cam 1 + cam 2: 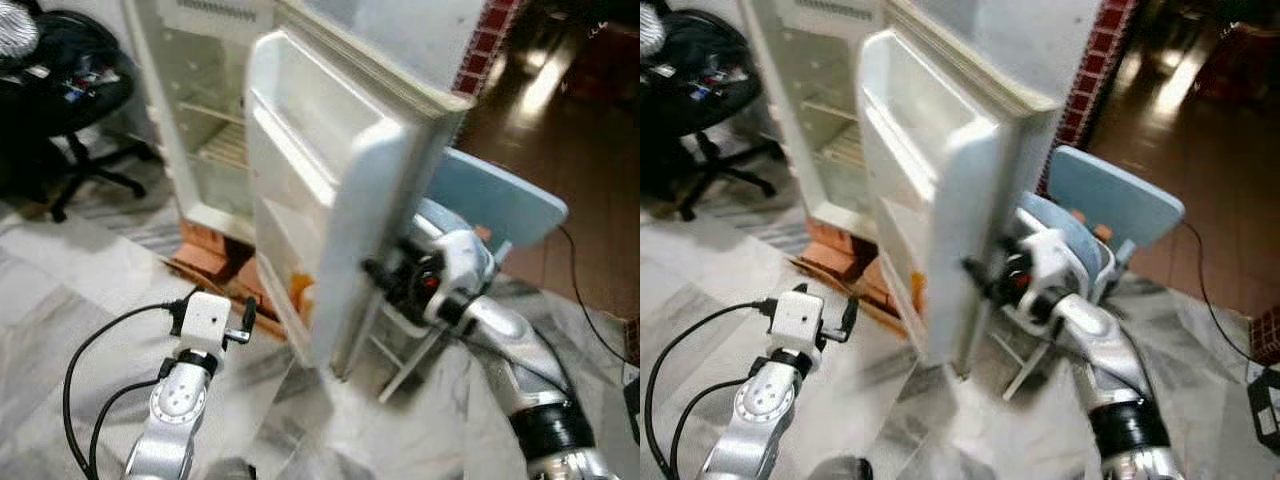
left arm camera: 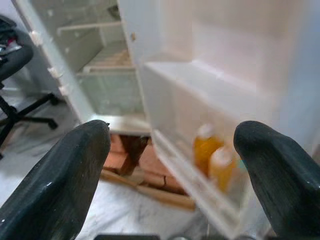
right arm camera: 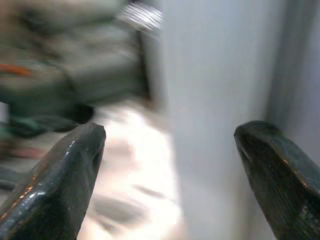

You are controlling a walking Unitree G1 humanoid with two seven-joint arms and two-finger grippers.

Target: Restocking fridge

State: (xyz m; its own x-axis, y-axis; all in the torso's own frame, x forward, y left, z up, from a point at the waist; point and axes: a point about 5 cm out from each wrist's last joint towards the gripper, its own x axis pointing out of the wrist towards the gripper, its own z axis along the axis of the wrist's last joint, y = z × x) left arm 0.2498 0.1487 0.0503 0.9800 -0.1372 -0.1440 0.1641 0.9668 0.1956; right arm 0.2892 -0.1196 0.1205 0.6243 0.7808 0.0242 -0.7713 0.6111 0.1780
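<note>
Fridge (image 1: 215,130) ahead, raised on bricks (image 1: 205,258), cabinet open with bare wire shelves. Door (image 1: 330,200) swung wide toward the robot, long axis upright, its free edge nearest and pointing down between the two arms. Two orange bottles (image 2: 215,157) standing in the lowest door shelf, side by side and touching; upper door shelves bare. Right gripper (image 1: 990,272) pressed close against the door's outer face near the free edge, jaws spread wide in the wrist view with pale door panel between them, grasping nothing. Left gripper (image 1: 240,330) low on the inner side of the door, jaws released and aimed at the door shelves, bottles just beyond them. Judged nearer to the door's outer face: right arm; to the shelves: left arm. Light blue chair (image 1: 500,200) just behind the door and the right arm, so little room for further swing that way. Black office chair (image 1: 70,90) well apart on the left; open marble floor (image 1: 70,290) between it and the left arm.
</note>
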